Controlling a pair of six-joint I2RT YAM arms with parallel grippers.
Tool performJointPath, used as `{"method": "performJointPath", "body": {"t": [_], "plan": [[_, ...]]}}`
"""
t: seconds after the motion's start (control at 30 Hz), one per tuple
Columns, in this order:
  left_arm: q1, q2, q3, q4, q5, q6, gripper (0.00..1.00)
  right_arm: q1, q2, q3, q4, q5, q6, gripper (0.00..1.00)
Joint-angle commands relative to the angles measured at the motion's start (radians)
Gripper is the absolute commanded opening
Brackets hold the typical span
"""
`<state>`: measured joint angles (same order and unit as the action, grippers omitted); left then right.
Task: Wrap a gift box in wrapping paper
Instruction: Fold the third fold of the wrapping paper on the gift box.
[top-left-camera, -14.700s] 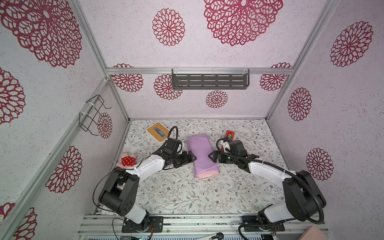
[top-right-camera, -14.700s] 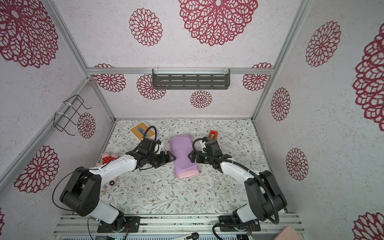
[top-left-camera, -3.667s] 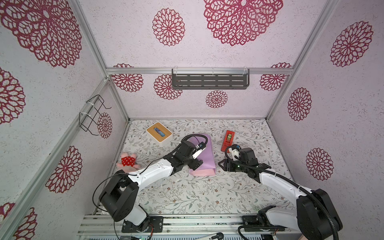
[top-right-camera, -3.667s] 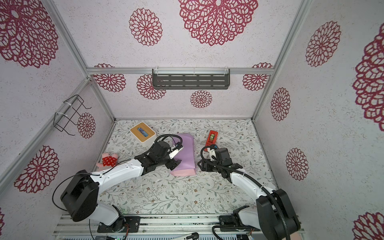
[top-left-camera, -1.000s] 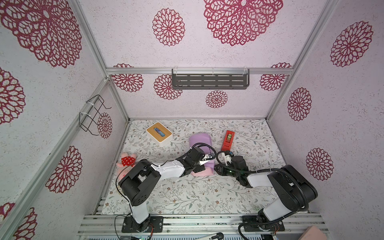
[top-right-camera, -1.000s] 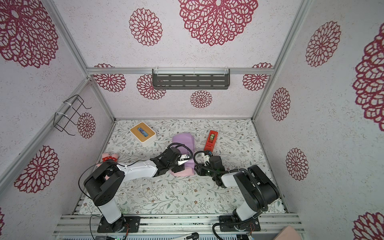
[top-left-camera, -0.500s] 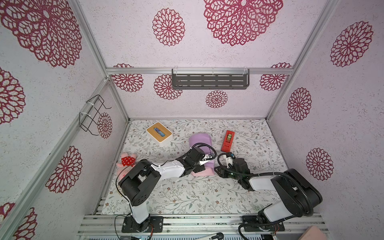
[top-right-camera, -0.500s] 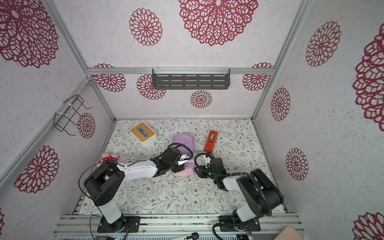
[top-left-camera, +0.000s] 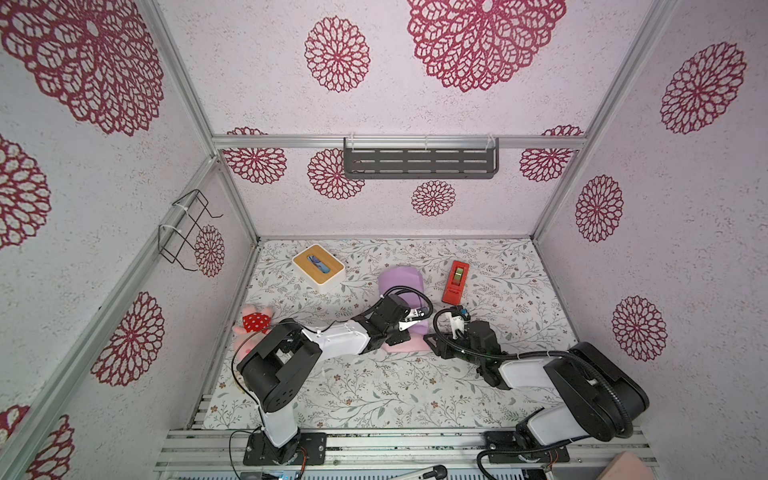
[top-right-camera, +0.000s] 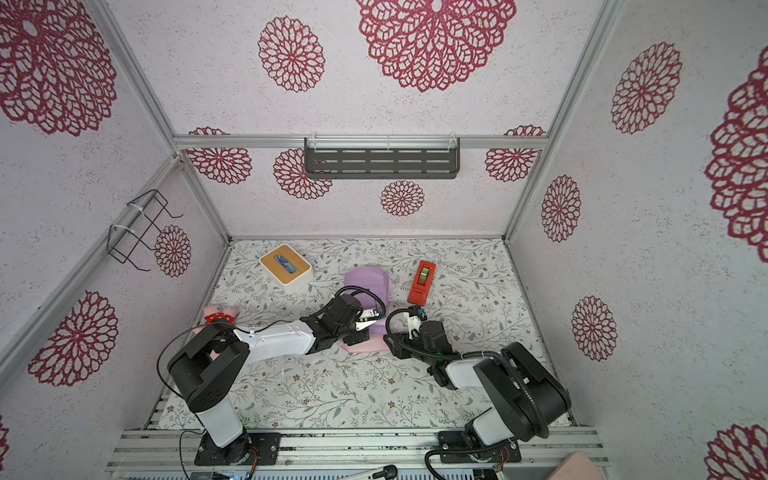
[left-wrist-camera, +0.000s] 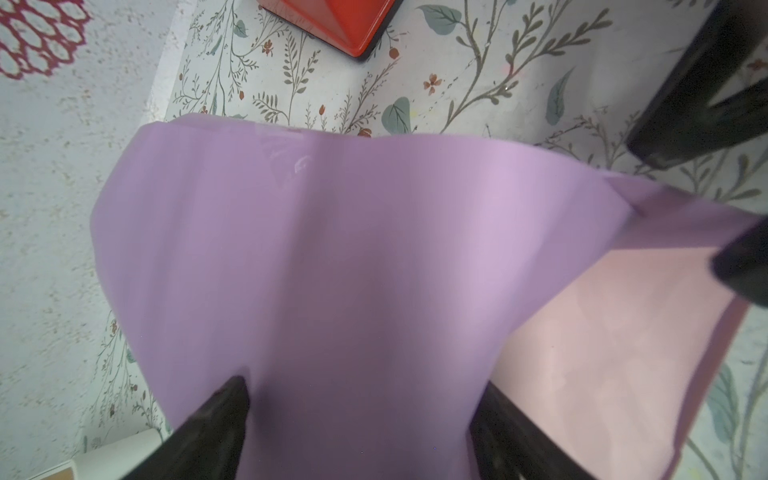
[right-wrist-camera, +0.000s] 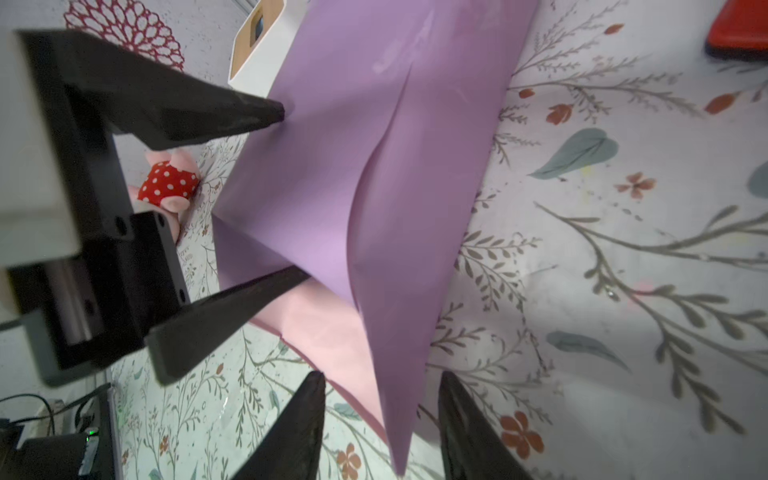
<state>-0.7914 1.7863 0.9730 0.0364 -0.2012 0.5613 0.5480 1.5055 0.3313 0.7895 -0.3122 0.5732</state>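
left gripper (right-wrist-camera: 293, 194): jaws wide, tips pressed on the wrapping paper (left-wrist-camera: 332, 249) on either side, reads as clamped across the parcel. gift box not visible, judged to be inside the lilac roll between those tips. right gripper (right-wrist-camera: 382, 376): half open and closing, the pointed flap (right-wrist-camera: 399, 415) hangs between its fingers, touching neither as far as I can tell.

Risks: nothing fixes that flap, so it likely springs up, and the overlap seam (right-wrist-camera: 374, 166), bulging just ahead of the right gripper, gapes. The pink inner face (left-wrist-camera: 602, 332) shows at the end nearest the right gripper, so that end is unfolded. A pinch on the flap tip alone plus a pull could tear the thin paper or drag the parcel out of the left clamp. tape dispenser (top-left-camera: 455, 281) sits well beyond both grippers, so reaching it means one lets go.
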Motion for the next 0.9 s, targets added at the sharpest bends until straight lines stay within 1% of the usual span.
{"method": "performJointPath", "body": {"t": [0.0, 0.07, 0.3, 0.37, 0.67, 0.87], "plan": [[-0.004, 0.024, -0.022, -0.041, 0.002, 0.003, 0.84, 0.016, 0.038, 0.033, 0.105, 0.056, 0.026, 0.42], [-0.005, 0.025, -0.02, -0.042, 0.003, 0.002, 0.84, 0.03, 0.064, 0.041, 0.124, 0.076, 0.031, 0.4], [-0.006, 0.016, -0.02, -0.041, 0.003, -0.011, 0.84, 0.072, 0.108, 0.046, 0.144, 0.203, 0.059, 0.22], [-0.006, 0.012, -0.016, -0.044, 0.006, -0.019, 0.85, 0.089, 0.109, 0.048, 0.138, 0.25, 0.063, 0.19], [-0.008, -0.021, -0.01, -0.044, 0.016, -0.068, 0.87, 0.15, 0.084, 0.046, 0.078, 0.422, 0.109, 0.08], [-0.007, -0.062, -0.042, -0.019, 0.023, -0.083, 0.89, 0.16, 0.091, 0.054, 0.076, 0.435, 0.129, 0.04]]}}
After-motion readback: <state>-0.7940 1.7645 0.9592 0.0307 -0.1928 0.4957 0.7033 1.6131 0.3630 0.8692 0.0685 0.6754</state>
